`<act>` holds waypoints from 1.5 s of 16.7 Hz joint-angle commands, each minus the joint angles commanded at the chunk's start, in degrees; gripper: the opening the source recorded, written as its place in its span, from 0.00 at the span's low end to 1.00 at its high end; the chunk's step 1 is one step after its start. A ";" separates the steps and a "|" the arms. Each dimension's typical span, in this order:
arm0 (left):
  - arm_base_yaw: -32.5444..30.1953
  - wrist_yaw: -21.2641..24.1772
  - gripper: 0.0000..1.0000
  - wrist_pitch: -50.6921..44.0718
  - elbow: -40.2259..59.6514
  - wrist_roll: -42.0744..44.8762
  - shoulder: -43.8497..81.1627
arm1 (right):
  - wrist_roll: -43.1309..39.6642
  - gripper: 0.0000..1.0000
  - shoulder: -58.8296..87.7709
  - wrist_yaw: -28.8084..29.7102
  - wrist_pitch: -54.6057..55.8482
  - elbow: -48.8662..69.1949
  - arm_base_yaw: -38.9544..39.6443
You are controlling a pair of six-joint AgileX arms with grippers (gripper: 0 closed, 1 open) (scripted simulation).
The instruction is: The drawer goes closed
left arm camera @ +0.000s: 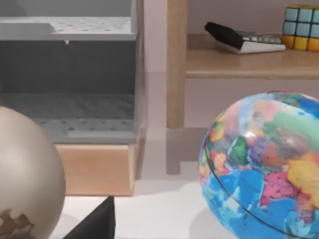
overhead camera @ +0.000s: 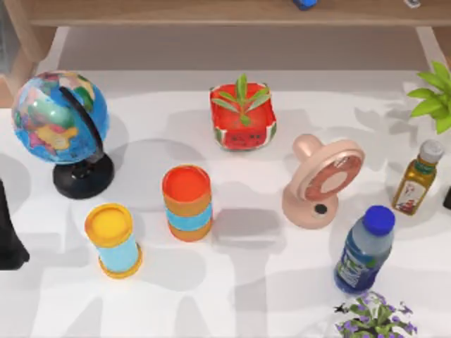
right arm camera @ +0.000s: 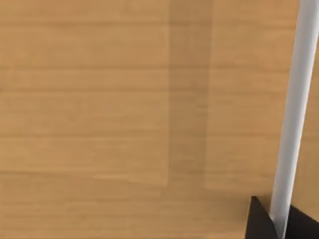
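The drawer (left arm camera: 94,169), as I judged it, stood at my right gripper, and a grey perforated rack stood ahead of my left one. I could not tell whether either gripper was apart or together. My right gripper (right arm camera: 279,226) sat close against a wood panel (right arm camera: 99,109), with a white bar (right arm camera: 296,99) running up from between its fingers. The globe (left arm camera: 259,169) stood near my left gripper, beside the path to the rack, and a tan ball (left arm camera: 25,174) crowded the other side.
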 joint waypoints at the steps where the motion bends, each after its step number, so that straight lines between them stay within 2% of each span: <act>1: 0.00 0.00 1.00 0.00 0.00 0.00 0.00 | -0.02 0.00 0.06 0.08 -0.08 0.17 0.03; 10: 0.00 0.00 1.00 0.00 0.00 0.00 0.00 | -0.09 0.00 5.61 4.58 -7.66 13.23 4.52; 18: 0.00 0.00 1.00 0.00 0.00 0.00 0.00 | -0.08 0.00 6.73 5.51 -9.34 16.05 4.85; 25: 0.00 0.00 1.00 0.00 0.00 0.00 0.00 | -0.08 0.00 12.43 8.32 -16.36 28.54 7.83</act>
